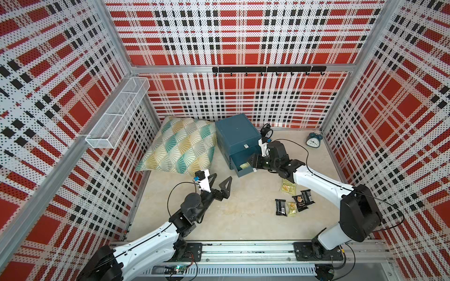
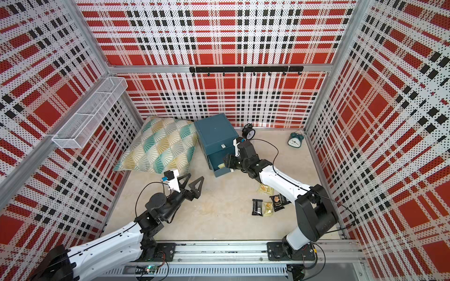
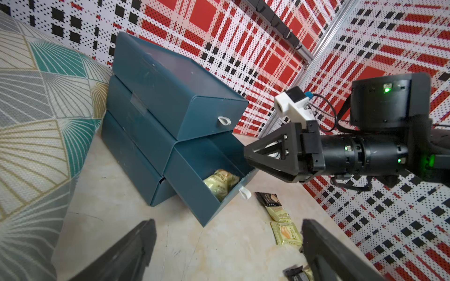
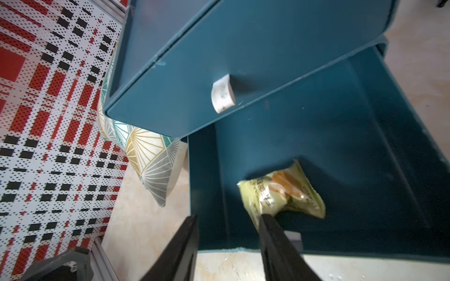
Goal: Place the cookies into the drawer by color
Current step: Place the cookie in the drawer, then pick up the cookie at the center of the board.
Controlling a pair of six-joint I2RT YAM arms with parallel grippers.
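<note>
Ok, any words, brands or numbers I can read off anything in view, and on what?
Nothing reads clearly.
Yellow-green packet in the open drawer: print too blurred.
Black packets: print too small.
Teal clock, black clock: dial numbers too small.

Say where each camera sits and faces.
Top view: overhead, looking down on left gripper, right gripper, drawer, loose cookies.
Top view: beside it, same table.
Left wrist: on the left arm, facing the drawer; own fingers, right gripper show.
Right wrist: above the open drawer, facing a yellow cookie; own fingers show.
Shared: yellow cookie in drawer.
</note>
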